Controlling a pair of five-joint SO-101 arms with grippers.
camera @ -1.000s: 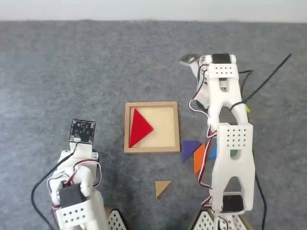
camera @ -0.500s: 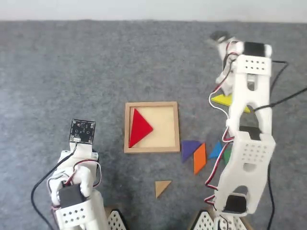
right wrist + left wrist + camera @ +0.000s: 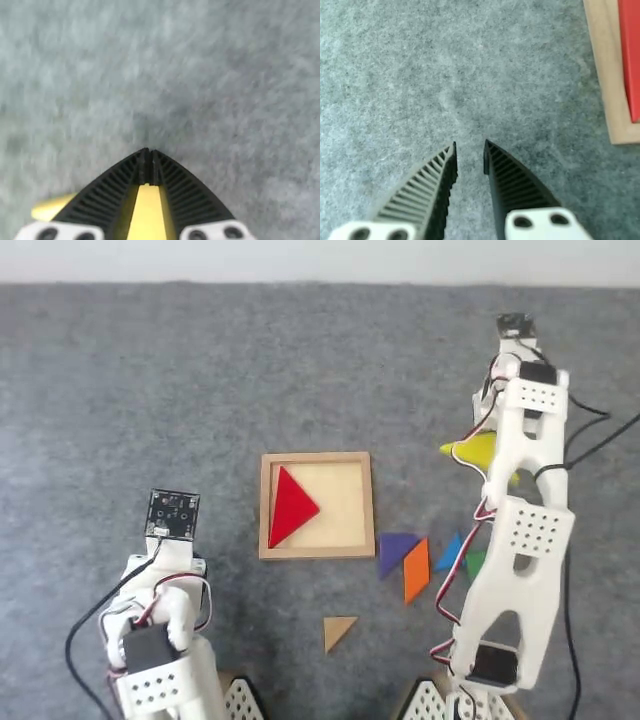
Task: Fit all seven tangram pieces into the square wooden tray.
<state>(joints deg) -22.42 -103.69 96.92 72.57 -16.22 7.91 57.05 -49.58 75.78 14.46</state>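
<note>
**Spotter:** While you have the right arm stretched that far out, where is the yellow piece (image 3: 474,451) from its tips?

**Operator:** I see it behind my right gripper (image 3: 148,152), back toward the arm's base and partly under the forearm. One corner points at the wooden tray (image 3: 316,456), which lies well apart on the far side of it. I can't judge its long edge, because the arm covers it.

**Spotter:** And the jaws?

**Operator:** They are closed tip to tip with nothing between the tips. The yellow shows through the gap lower down and outside the left jaw. I judge I must draw back and open before I can take it.

**Spotter:** Could the left arm help?

**Operator:** No, it's much farther off. My left gripper (image 3: 469,145) is slightly parted over bare carpet beside the tray, holding nothing. The red triangle (image 3: 290,506) lies in the tray.
</note>
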